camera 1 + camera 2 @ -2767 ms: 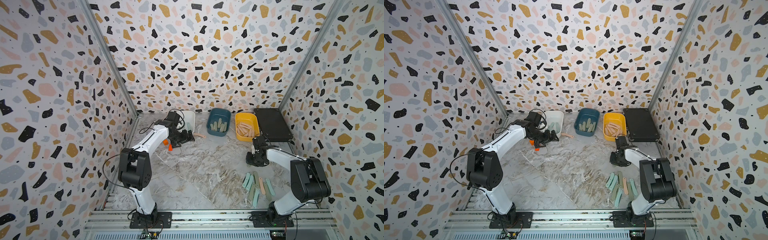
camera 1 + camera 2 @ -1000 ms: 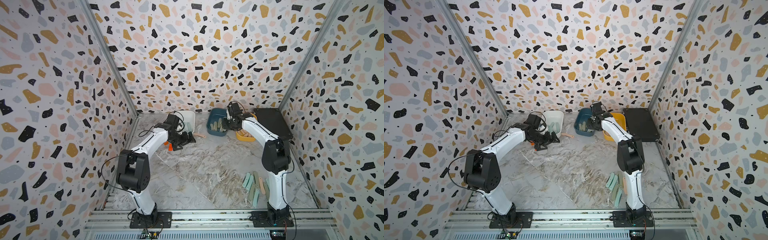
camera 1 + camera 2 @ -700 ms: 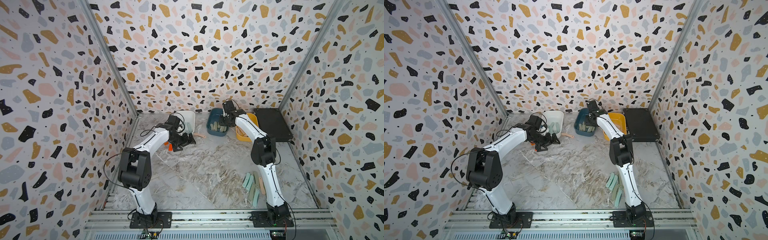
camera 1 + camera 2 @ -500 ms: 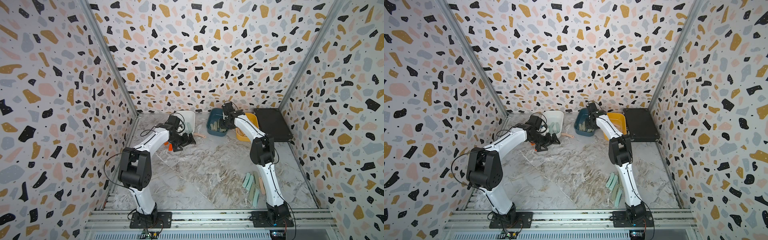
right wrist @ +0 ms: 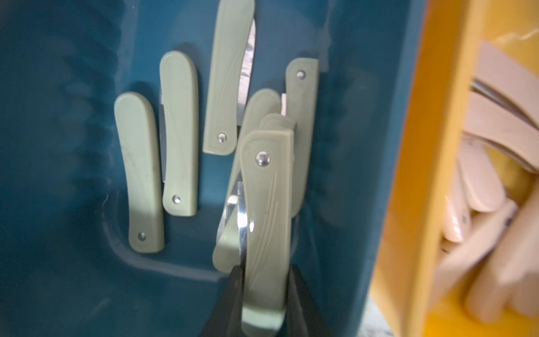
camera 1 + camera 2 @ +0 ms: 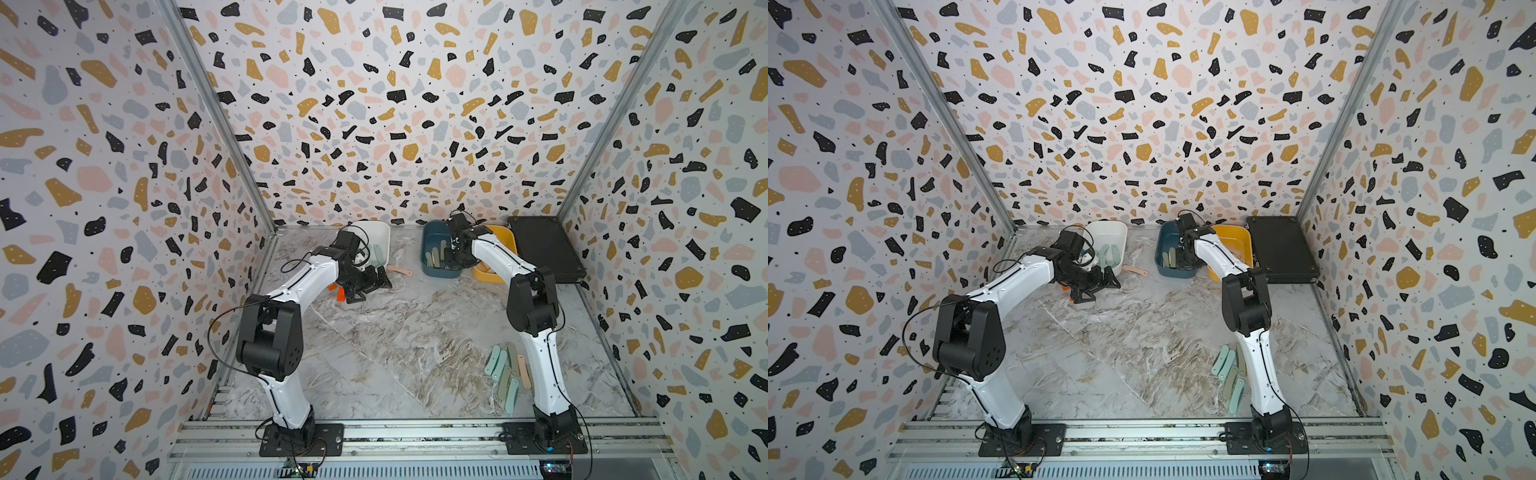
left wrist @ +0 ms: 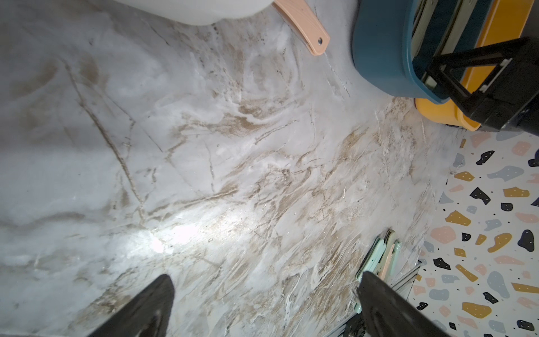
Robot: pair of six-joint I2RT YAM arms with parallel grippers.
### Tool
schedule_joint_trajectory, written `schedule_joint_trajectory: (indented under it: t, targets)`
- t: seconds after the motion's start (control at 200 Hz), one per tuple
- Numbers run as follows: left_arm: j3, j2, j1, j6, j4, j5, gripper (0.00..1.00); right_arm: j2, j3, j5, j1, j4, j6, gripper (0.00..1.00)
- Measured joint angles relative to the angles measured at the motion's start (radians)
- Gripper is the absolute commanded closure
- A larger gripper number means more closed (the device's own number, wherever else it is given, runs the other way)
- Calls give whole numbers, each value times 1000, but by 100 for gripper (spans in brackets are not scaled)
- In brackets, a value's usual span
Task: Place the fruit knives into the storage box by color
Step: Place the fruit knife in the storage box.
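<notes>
The right gripper (image 5: 264,291) pinches a sage green knife (image 5: 267,218), the teal tub (image 5: 58,146) of loose green knives (image 5: 178,131) just beneath it; the left gripper (image 7: 267,278) gapes wide, empty.

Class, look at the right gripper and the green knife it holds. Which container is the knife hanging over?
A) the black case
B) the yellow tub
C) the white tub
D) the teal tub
D: the right gripper is shut on the green knife above the teal tub, where other green knives lie.
</notes>
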Motion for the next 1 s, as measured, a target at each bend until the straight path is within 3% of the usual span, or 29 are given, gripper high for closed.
schedule_joint_trajectory:
  t: [0.17,0.315,0.491,0.666,0.841,1.001]
  targets:
    - [-12,-5,0,0,1,0,1,-46,-24,-18,-5,22,-19,63]
    - [-32,-21,0,-1,-3,3,1,-154,-148,-79,0,97,-34,51]
    - [-32,-22,1,0,-14,5,1,-224,-215,-151,48,192,-34,54]
    - [-32,-22,23,-1,-16,18,1,-213,-214,-177,161,257,-63,60]
    - [-32,-36,74,0,-29,19,1,-103,-104,-209,251,270,-86,61]
    - [-37,-57,89,-1,-30,20,1,36,26,-212,266,263,-108,61]
